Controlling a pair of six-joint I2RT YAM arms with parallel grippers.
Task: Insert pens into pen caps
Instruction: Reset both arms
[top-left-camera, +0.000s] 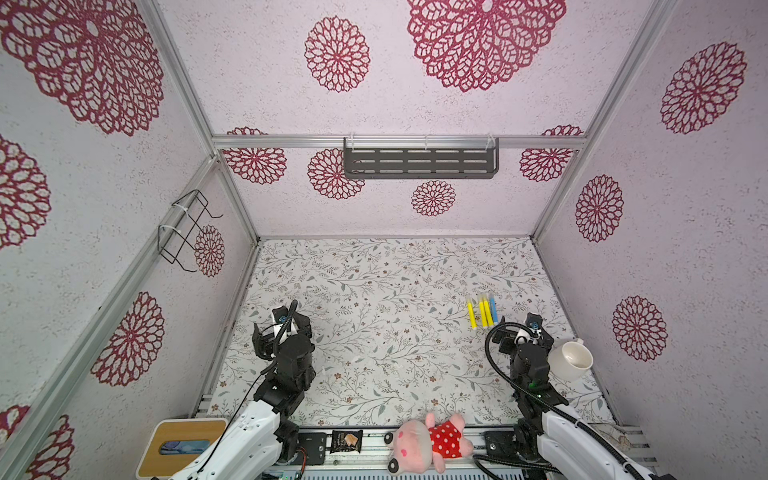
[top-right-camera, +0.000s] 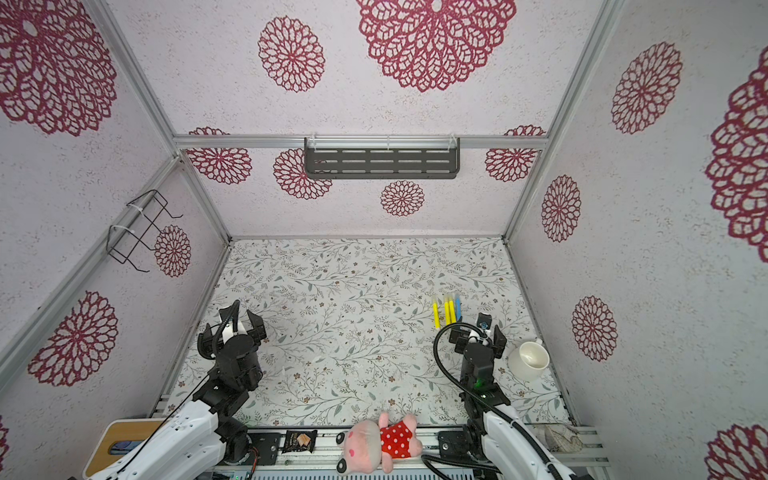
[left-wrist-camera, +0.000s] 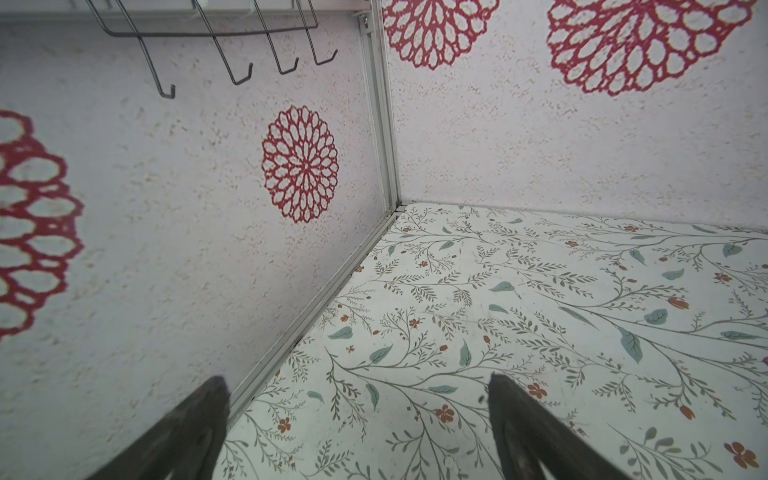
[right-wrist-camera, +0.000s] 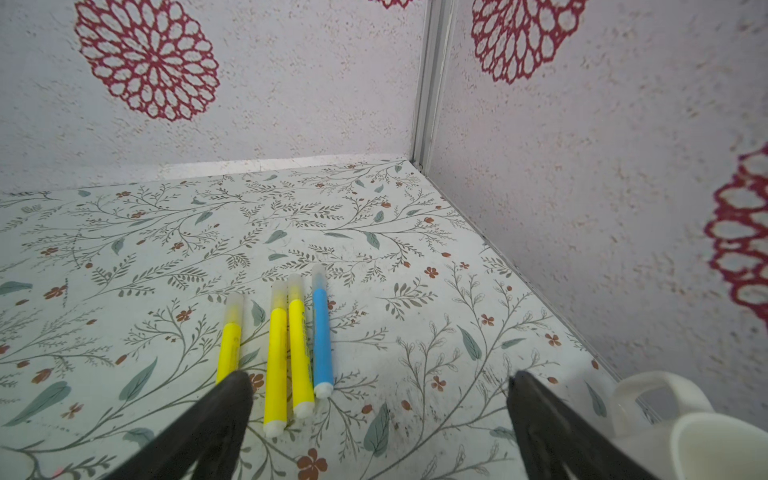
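Pens (right-wrist-camera: 277, 353) lie together just ahead of the right jaws, gaping empty like the left jaws.

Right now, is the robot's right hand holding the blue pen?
No, the blue pen lies on the table beside the yellow pens, and the open right hand is empty.

Pale walls (top-left-camera: 415, 216) printed with red rosettes; floral table cover (top-left-camera: 395, 291).

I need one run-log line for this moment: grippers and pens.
left gripper: open, empty | right gripper: open, empty | pens: four, lying side by side | pen caps: fitted
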